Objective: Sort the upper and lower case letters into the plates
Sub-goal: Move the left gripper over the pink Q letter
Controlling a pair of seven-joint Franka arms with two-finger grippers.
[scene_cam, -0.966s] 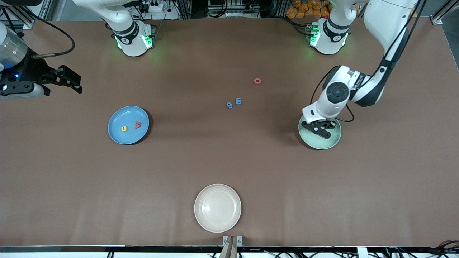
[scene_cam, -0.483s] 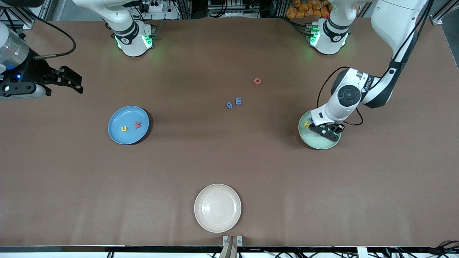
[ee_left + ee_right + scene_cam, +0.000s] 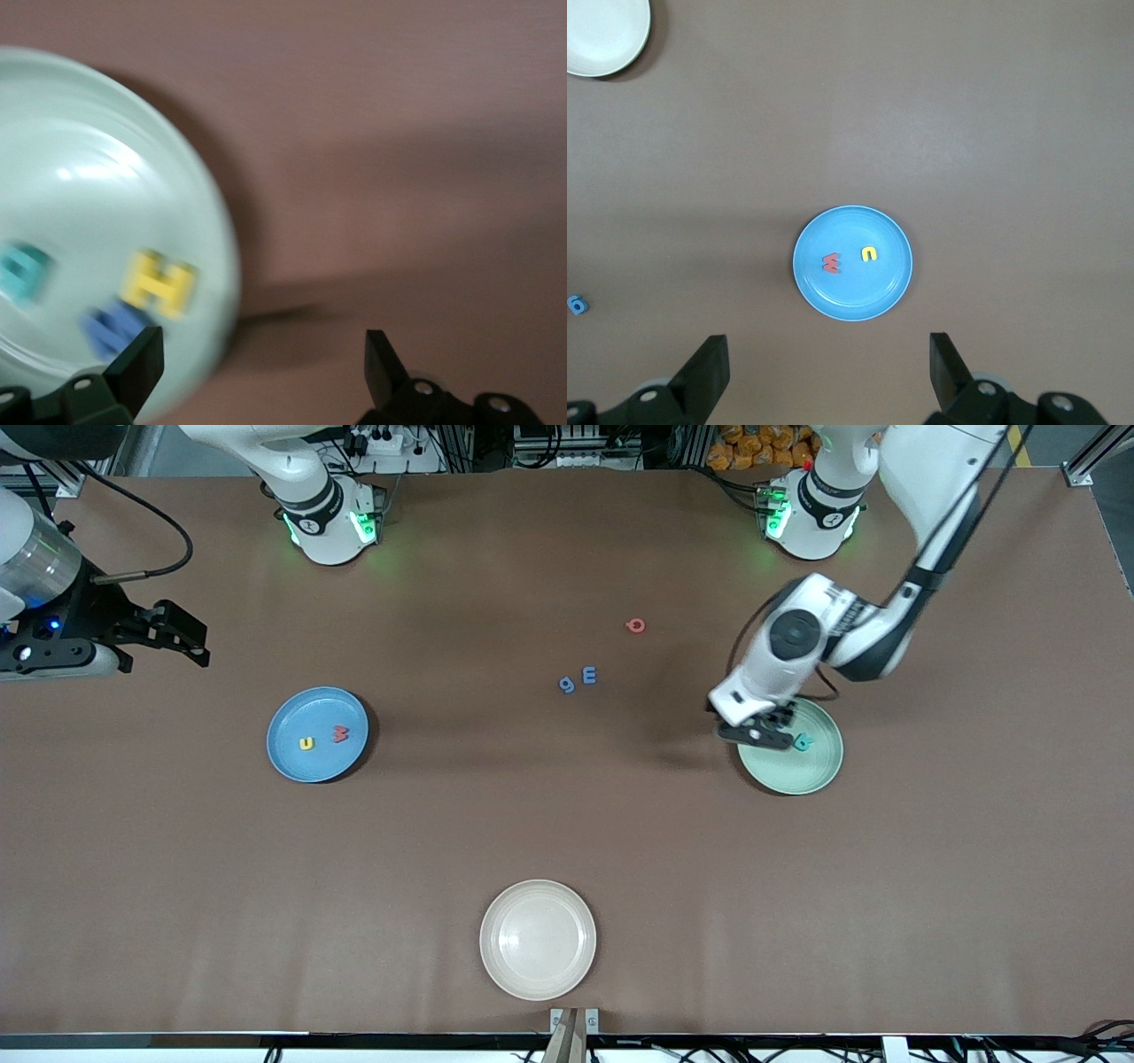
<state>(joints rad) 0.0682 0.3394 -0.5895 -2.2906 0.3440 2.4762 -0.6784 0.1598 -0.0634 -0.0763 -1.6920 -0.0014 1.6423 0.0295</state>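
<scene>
Right gripper [image 3: 190, 642] waits in the air over the table [image 3: 567, 841] at the right arm's end, jaws spread wide, holding nothing; it has drifted only slightly since a second ago. Blue plate [image 3: 317, 734] sits unchanged, toward the right arm's end, with a yellow letter [image 3: 306, 743] and a red letter [image 3: 339, 733] lying in it side by side. Cream-white plate [image 3: 538, 939] sits nearest the front camera, not moved. At mid-table a blue g [image 3: 567, 685] and a blue E [image 3: 589, 676] lie just beside each other, with a red letter [image 3: 635, 626] farther from the camera; all three same spots as before. Left gripper [image 3: 755, 732] was shut and low over the middle of the mint green plate [image 3: 802, 766] a second ago; now its fingers stand apart, empty, over the plate's rim on the side toward mid-table. A teal letter [image 3: 803, 741] now shows in the green plate, uncovered by the gripper's move. The left wrist view shows a yellow H [image 3: 159, 283], a blue letter [image 3: 111, 326] and the teal one in that plate, close together, blurred.
</scene>
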